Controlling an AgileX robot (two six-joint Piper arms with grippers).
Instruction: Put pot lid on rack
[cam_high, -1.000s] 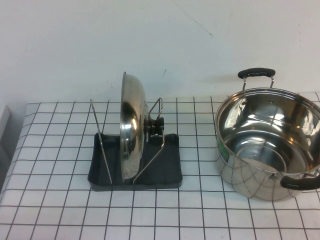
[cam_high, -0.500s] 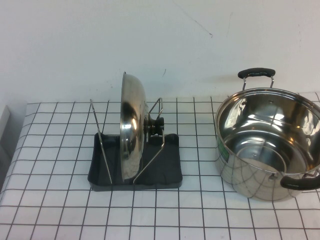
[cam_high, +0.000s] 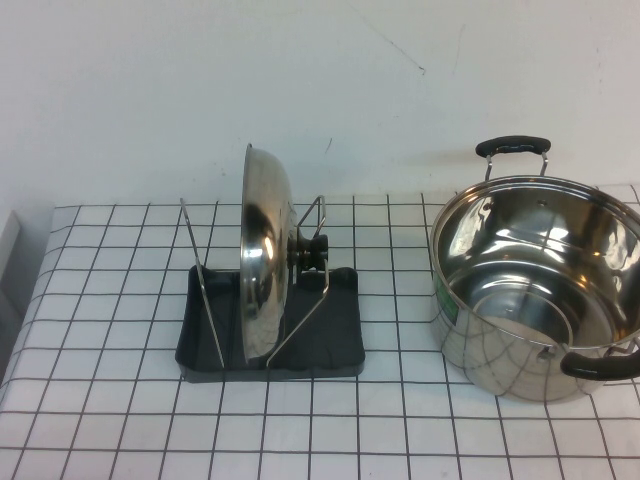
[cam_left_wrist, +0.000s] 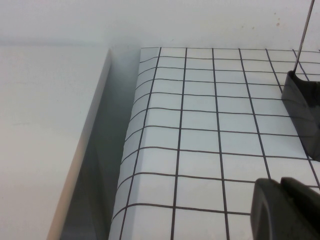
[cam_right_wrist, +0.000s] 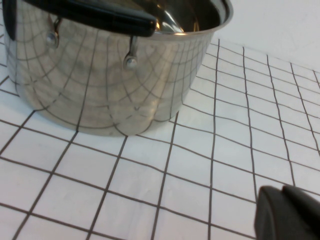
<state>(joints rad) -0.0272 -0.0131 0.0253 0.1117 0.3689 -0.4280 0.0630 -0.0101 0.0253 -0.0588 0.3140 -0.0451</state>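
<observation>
Pot lid (cam_high: 266, 258) stands on edge in the rack (cam_high: 270, 338) (knob facing the pot (cam_high: 540, 285)), pot well right of rack on the table (cam_high: 400, 430), wall behind both.

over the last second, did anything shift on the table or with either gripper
Nothing visibly changed. The pot lid stands on edge in the rack, and the pot sits to the right of it as before. Neither arm shows in the high view; the left gripper and right gripper stay shut, well above the checked tablecloth.
</observation>
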